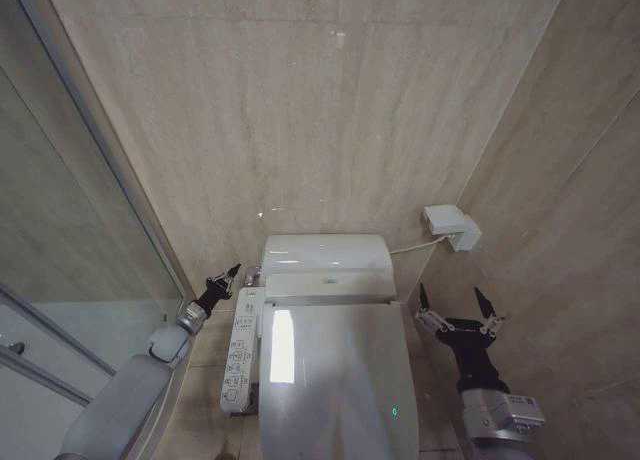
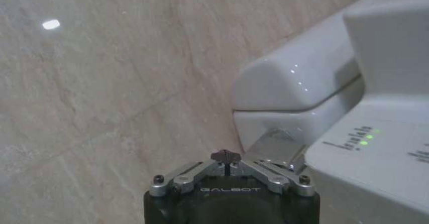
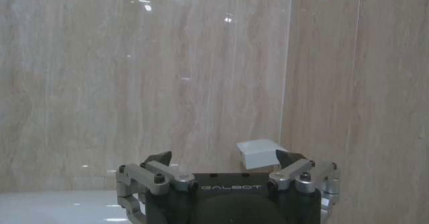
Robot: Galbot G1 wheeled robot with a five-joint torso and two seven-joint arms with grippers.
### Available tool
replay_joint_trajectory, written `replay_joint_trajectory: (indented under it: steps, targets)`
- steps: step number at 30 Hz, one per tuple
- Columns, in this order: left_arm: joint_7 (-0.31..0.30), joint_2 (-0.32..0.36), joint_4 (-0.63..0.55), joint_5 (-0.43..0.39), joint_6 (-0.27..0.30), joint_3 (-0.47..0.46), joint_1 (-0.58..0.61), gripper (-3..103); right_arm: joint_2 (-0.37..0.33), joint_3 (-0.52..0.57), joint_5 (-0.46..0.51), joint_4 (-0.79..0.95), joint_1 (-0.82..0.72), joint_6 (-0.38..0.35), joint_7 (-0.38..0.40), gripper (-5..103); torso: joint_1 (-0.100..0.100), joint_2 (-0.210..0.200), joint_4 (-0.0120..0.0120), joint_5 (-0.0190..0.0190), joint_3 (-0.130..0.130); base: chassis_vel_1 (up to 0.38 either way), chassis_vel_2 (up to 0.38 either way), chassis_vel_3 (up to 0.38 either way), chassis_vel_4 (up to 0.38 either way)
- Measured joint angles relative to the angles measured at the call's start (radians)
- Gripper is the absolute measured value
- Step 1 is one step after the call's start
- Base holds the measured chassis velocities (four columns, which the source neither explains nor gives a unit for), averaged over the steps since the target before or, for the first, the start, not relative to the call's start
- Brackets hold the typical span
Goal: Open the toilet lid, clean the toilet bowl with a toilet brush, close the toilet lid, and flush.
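Observation:
The glossy white toilet lid point(image 1: 335, 375) lies shut over the toilet bowl, which is hidden beneath it. The toilet brush is out of view. My left gripper point(image 1: 227, 278) is shut, its tip at the toilet's rear left corner beside the white button panel arm point(image 1: 240, 360). In the left wrist view the left gripper point(image 2: 226, 156) has its tips together just short of a chrome fitting point(image 2: 276, 146) under the white rear unit point(image 2: 302, 78). My right gripper point(image 1: 457, 304) hovers open and empty to the right of the toilet, facing the wall, also seen as right gripper point(image 3: 224, 159).
A glass shower partition point(image 1: 60, 230) runs close along the left. A white wall box point(image 1: 450, 226) with a cable sits on the right wall, also seen as wall box point(image 3: 258, 153). Beige tiled walls point(image 1: 320, 100) close in behind and on the right.

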Motion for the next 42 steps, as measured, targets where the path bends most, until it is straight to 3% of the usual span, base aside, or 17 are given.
replay_joint_trajectory:
  steps: [26,42]
  targets:
    - [0.024,0.012,-0.064,0.033,-0.044,0.008,0.032,0,0.0,0.0,0.0,0.0,0.0,0.0,0.0,100,0.0,0.0,0.0001,0.0001,0.0,0.0,0.0,0.0,0.0]
    - [0.041,0.001,-0.019,0.036,-0.051,0.006,0.025,0,0.0,0.0,0.0,0.0,0.0,0.0,0.0,100,0.0,0.0,0.0003,0.0004,0.0,0.0,0.0,0.0,0.0]
